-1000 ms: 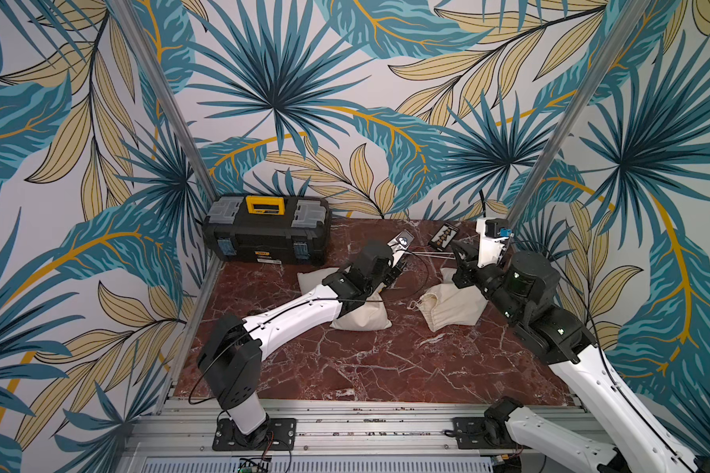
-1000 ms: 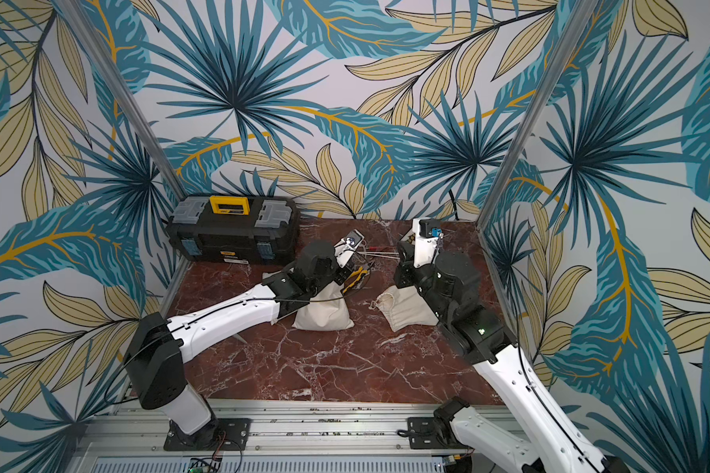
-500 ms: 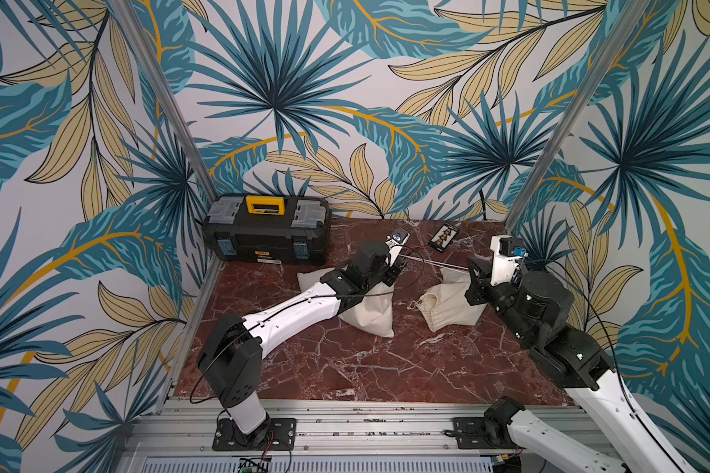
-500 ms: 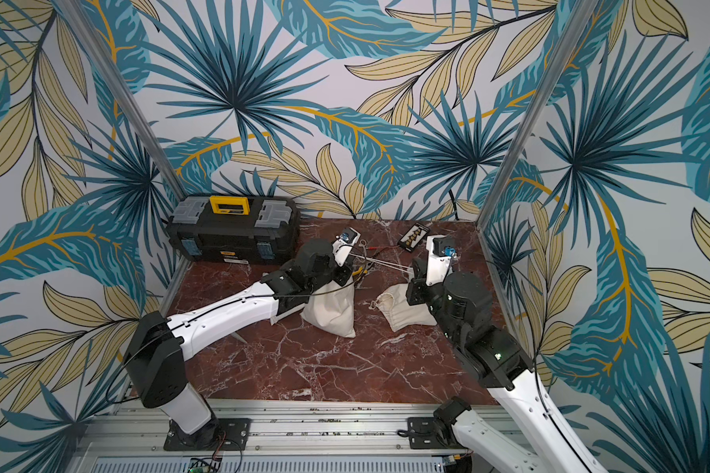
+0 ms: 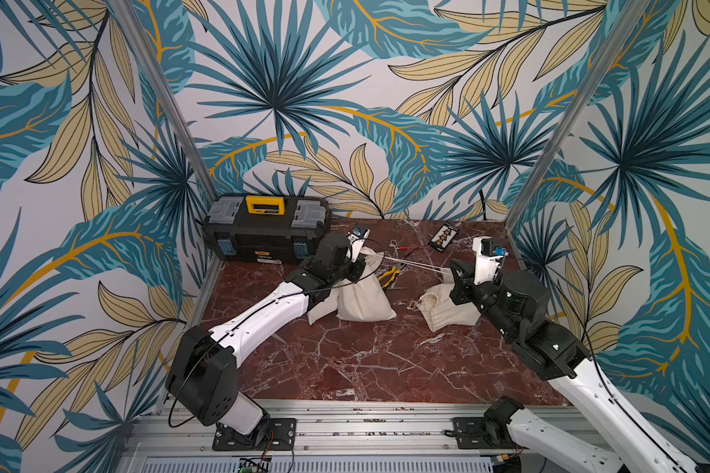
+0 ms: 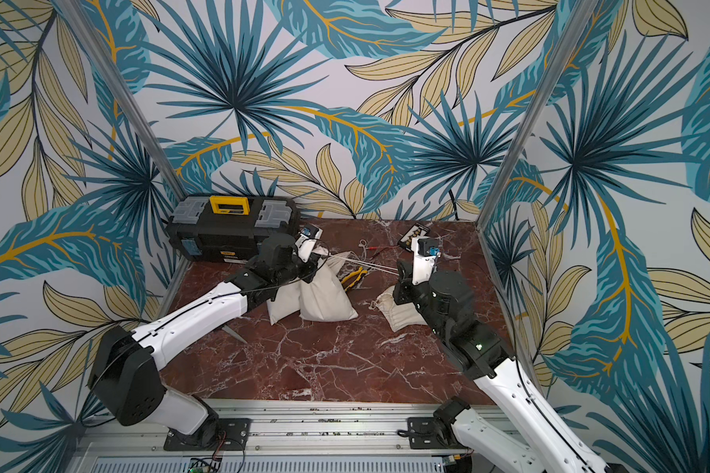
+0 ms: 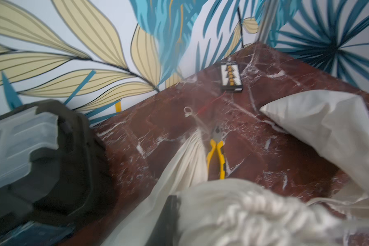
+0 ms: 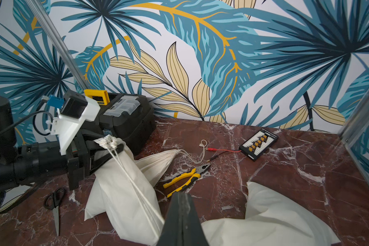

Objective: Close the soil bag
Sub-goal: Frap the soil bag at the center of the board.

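In both top views the left arm (image 5: 263, 319) stretches from the lower left toward mid-frame, low over the marble table (image 5: 365, 368). The left gripper (image 5: 365, 264) meets the top of the soil bag (image 5: 365, 301), which stands upright at the centre, just right of the black toolbox (image 5: 263, 229). The wrist hides its fingers here. The right arm (image 5: 550, 344) rises from the lower right. The right gripper (image 5: 455, 268) points left, its tip at the end of the drawstring (image 5: 417, 264), which runs taut and nearly level from the bag's neck. In a top view yellow pliers (image 6: 355, 279) lie under that cord and a second bag (image 6: 402, 315) slumps beneath the right gripper. The left wrist view is blurred. The bunched neck of the bag fills the lower middle, with one dark finger (image 7: 167, 219) pressed against its left side; the opposite finger cannot be made out. In the right wrist view, at centre left, the left gripper's fingers (image 8: 102, 157) pinch the gathered neck. At bottom centre the right gripper's fingers (image 8: 179, 217) are pressed flat together, and the doubled cord runs down into them, though the exact spot of the pinch is hidden. Scissors (image 8: 55, 200) lie at lower left, and the arm at the left edge is cut off.
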### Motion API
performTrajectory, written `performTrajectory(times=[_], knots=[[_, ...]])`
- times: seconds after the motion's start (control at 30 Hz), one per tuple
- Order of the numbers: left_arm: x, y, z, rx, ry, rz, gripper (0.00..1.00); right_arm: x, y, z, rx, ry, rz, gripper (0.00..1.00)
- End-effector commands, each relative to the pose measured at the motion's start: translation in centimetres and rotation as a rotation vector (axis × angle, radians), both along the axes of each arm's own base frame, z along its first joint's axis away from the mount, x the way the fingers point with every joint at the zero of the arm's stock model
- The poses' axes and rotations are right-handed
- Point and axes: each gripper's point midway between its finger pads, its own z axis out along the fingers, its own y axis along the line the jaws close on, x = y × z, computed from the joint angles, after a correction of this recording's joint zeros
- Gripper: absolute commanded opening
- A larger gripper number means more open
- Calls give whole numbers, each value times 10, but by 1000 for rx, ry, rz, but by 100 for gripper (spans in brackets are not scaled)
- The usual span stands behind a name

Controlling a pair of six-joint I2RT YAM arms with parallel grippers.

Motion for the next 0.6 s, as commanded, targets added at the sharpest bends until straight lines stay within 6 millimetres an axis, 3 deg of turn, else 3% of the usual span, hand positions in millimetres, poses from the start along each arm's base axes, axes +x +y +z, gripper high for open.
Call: performTrajectory(times=[0.0,0.07,0.13,0.23,0.3,0.43,0.57], knots=[[3,203,-25,354,67,687,18,15,-60,33,82,-127,-298,0],[-1,175,-16,311,39,574,19,26,-40,18,94,-105,-237,0],[-5,134,-9,272,-1,441,23,33,-23,9,116,-92,-181,0],[-15,69,-11,245,-8,225,28,41,-7,1,125,-75,-128,0],[-21,38,-17,230,5,125,32,42,1,4,125,-79,-90,0],[-23,2,-16,119,17,0,48,42,7,8,112,-93,-58,0],[-35,-37,8,-3,-5,-169,63,42,13,9,76,-93,-27,0]])
